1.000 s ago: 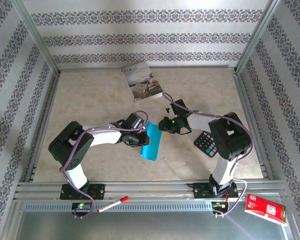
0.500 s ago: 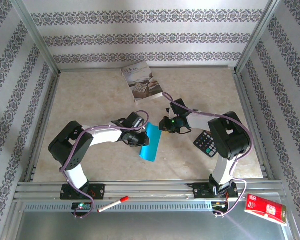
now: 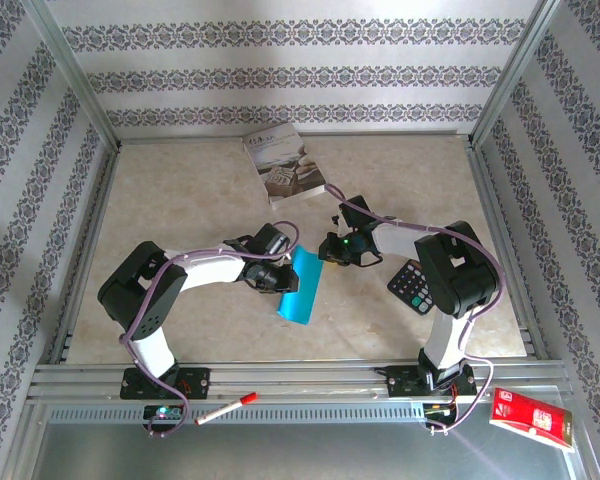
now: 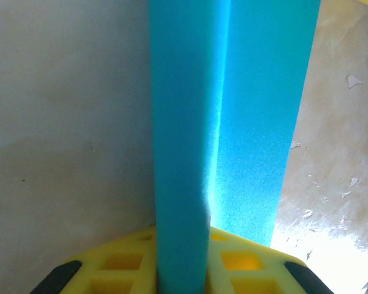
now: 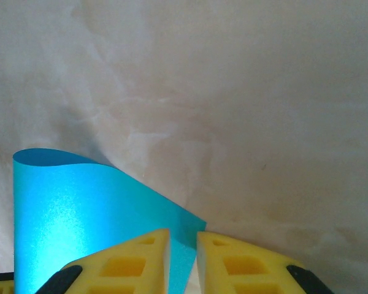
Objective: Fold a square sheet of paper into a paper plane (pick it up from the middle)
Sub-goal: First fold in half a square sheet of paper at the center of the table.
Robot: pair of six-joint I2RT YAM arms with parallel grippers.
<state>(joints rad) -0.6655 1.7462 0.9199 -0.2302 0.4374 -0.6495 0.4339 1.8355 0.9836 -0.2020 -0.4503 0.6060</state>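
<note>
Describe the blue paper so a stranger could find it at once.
Start at the beige table and go to its middle, between the two arms. There lies the thin teal-blue folded paper sheet, a long narrow strip, the only bright blue thing; the grey-white printed book sits farther back.

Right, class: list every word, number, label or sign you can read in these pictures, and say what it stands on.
No text can be read for certain.
Grey-white printed book at the far side of the table: cover print too small and blurred.
Black keypad calculator: key markings too small.
Red packet on the front ledge: pale label, unreadable.
Red-capped white marker pen: no legible print.
Teal-blue folded paper sheet: plain, no writing.
</note>
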